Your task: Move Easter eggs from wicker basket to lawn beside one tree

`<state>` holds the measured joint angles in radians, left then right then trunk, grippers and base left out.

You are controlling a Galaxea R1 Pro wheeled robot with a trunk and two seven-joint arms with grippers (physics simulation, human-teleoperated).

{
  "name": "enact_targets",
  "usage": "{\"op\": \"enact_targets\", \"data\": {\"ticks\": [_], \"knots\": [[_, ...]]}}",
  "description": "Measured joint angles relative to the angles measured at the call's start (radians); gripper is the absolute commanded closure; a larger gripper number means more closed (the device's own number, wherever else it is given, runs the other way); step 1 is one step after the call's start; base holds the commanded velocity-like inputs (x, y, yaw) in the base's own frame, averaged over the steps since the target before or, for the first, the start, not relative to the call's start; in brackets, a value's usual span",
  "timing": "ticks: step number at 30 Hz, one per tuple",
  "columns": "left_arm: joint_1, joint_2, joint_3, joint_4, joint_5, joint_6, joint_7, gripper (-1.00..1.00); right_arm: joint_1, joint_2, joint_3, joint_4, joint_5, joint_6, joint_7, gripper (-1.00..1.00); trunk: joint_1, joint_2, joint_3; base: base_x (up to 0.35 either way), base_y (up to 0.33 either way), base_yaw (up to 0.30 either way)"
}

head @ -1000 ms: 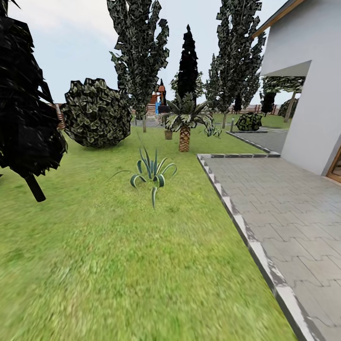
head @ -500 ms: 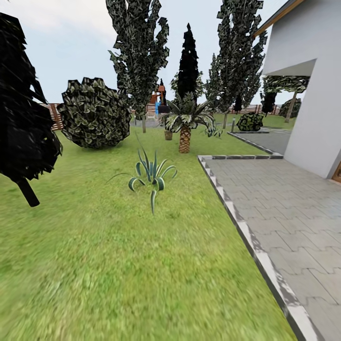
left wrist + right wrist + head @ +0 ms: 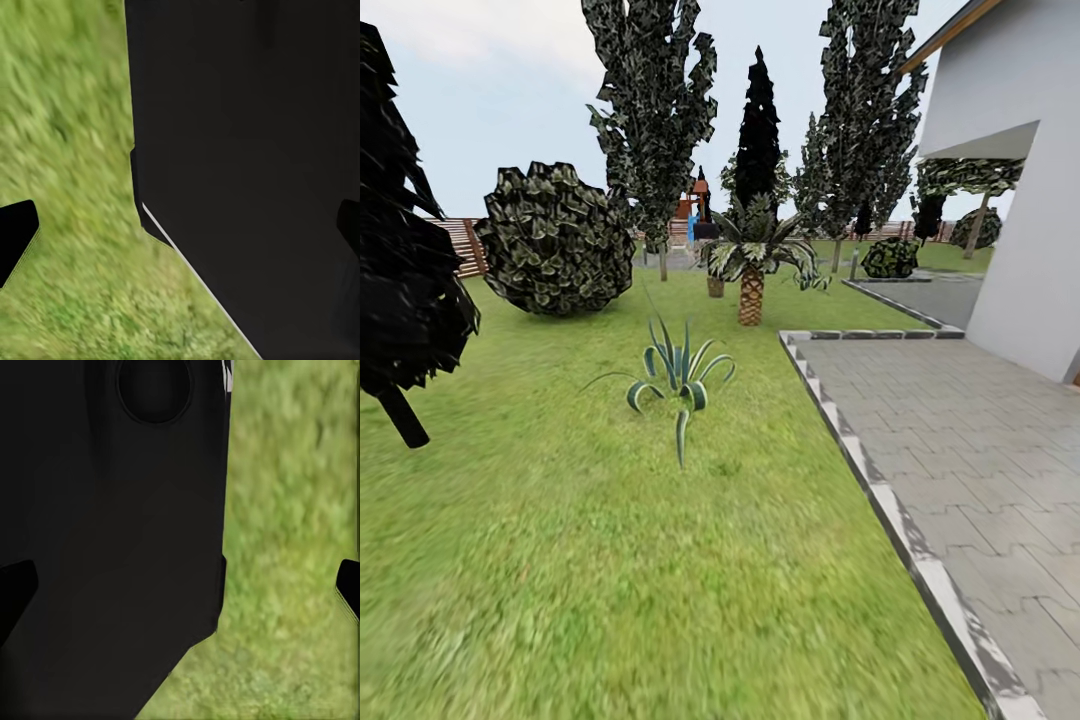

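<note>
We see both arms hanging low beside our dark body, left gripper (image 3: pixel 180 232) spread wide and empty over the lawn (image 3: pixel 67 150), right gripper (image 3: pixel 180 589) likewise parted, holding nothing.

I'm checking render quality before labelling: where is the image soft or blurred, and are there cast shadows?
Head view: the mottled green lawn smears near the bottom edge, while the spiky striped agave plant and grey paving stay crisp; flat light, hardly any cast shadows. Both wrist views: grass is blurred, beside a dark featureless robot body.
</note>
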<state>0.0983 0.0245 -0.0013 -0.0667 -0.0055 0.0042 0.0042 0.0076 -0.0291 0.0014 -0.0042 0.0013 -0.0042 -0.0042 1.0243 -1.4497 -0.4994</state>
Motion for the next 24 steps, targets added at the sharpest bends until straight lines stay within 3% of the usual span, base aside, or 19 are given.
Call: {"op": "enact_targets", "data": {"ticks": [24], "knots": [[0.0, 0.0, 0.0, 0.001, 0.0, 0.0, 0.0, -1.0, 0.001, 0.0, 0.0, 0.0, 0.0, 0.0, 0.0, -1.0, 0.0, 0.0, 0.0, 0.333, 0.0, 0.0]]}}
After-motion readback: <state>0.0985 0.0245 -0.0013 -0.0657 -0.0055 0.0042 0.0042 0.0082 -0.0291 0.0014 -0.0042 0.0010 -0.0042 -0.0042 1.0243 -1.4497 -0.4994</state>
